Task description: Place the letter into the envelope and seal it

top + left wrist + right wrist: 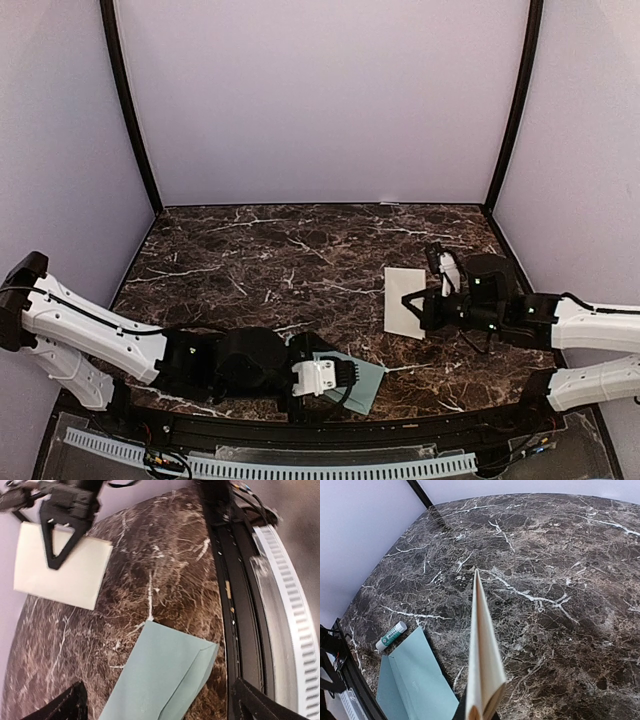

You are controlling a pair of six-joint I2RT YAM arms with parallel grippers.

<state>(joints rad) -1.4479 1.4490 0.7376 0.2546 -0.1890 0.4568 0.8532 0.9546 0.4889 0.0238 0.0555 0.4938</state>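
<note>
The pale teal envelope (362, 385) lies flat at the table's near edge, flap side up; it also shows in the left wrist view (160, 675) and the right wrist view (415, 680). My left gripper (335, 375) is open, its fingers spread wide over the envelope's near end (160, 702), holding nothing. My right gripper (425, 300) is shut on the folded cream letter (405, 300) and holds it off the table, to the right of and beyond the envelope. The letter shows edge-on in the right wrist view (482, 655) and flat in the left wrist view (65, 572).
A white and green glue stick (391, 635) lies on the dark marble table (300, 250) beside the envelope's far end. A black rail (235, 605) and a white ribbed strip (330, 467) run along the near edge. Pale walls enclose the back and sides.
</note>
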